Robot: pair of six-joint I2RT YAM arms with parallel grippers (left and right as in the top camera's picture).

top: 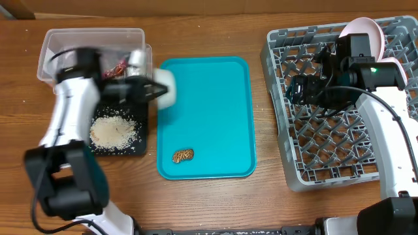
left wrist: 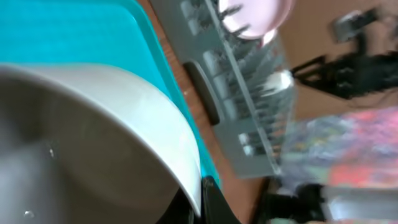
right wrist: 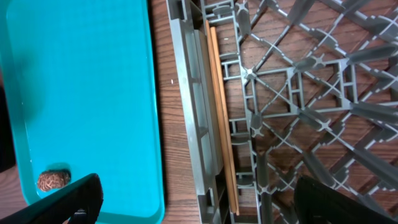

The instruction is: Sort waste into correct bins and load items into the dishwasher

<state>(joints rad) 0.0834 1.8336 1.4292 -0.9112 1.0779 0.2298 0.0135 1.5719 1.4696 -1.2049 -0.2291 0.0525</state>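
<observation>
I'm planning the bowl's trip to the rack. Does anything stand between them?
Nothing tall: only the flat teal tray, carrying a brown lump, lies between the bowl and the rack. The right tool, though, hangs over the rack's left part.

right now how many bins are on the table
2: the clear tub at the far left, and the black tray beside it holding rice grains. The left arm hides part of both.

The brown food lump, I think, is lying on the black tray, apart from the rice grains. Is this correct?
Not quite. The brown food lump is lying on the teal tray, not the black tray; the overhead view shows it. It is indeed apart from the rice grains, which sit on the black tray.
</observation>
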